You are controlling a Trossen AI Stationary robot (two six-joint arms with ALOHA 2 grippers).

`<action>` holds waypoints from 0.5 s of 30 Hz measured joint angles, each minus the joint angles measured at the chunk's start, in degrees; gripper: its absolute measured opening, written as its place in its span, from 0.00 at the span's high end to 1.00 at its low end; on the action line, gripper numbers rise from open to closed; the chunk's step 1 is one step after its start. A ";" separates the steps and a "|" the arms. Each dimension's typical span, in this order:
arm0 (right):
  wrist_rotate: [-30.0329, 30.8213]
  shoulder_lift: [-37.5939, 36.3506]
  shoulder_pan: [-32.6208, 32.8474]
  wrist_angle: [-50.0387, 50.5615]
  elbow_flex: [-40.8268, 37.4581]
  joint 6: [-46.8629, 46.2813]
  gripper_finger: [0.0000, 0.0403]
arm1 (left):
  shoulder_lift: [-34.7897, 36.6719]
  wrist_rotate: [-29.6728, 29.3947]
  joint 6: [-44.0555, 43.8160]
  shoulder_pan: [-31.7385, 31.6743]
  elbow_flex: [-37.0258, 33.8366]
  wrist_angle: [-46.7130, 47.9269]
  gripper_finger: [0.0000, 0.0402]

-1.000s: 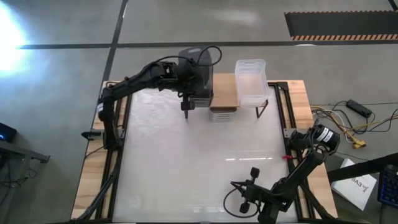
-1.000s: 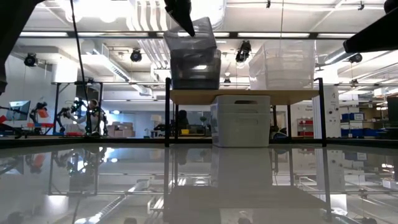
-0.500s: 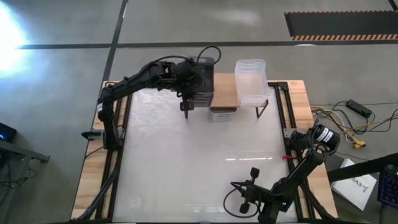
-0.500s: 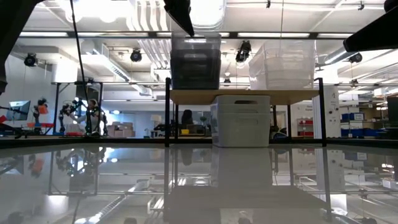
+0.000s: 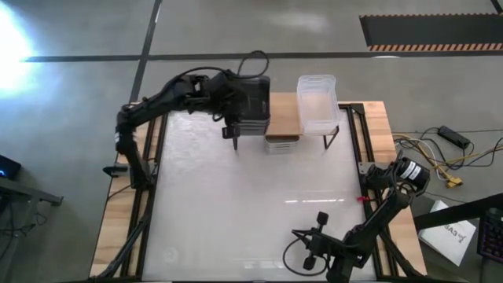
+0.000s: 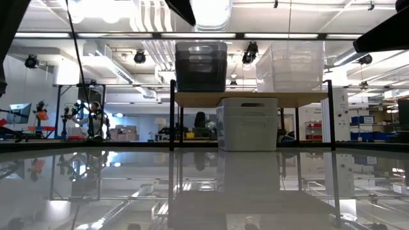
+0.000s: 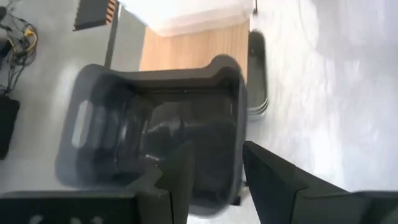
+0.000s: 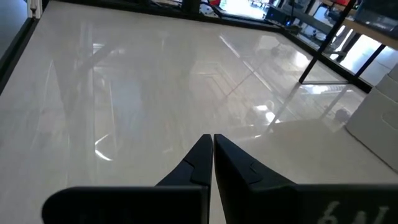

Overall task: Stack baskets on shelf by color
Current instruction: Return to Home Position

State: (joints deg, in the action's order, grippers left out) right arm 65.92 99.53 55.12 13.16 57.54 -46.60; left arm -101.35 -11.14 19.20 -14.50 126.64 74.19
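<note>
A stack of dark grey baskets point(image 5: 253, 102) stands level on the left end of the shelf point(image 5: 284, 114). My left gripper point(image 7: 216, 148) hovers open just above the stack's near left corner, one finger over the inside and one outside, and the low view shows it point(image 6: 183, 10) clear of the rim. Clear baskets point(image 5: 317, 102) sit stacked on the shelf's right end. A light grey basket point(image 6: 248, 123) rests on the table under the shelf. My right gripper point(image 8: 212, 139) waits shut, low over the table near its front edge.
The shelf stands at the table's far edge on thin black legs point(image 6: 173, 118). The glossy white tabletop point(image 5: 251, 204) stretches in front of it. The right arm's base and cables point(image 5: 409, 177) lie at the table's right edge.
My left gripper has opened and let go of the top dark grey basket. The basket, tilted a second ago, has dropped level onto the stack. The gripper has risen a little.
</note>
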 joint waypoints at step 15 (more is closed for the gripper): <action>-34.91 -4.50 -10.90 -24.62 -17.57 10.99 0.98 | 28.76 0.22 -19.53 12.85 -43.25 -26.82 0.79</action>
State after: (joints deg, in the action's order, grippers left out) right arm 31.01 95.02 44.22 -11.46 39.97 -35.61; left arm -72.58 -10.92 -0.33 -1.65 83.39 47.37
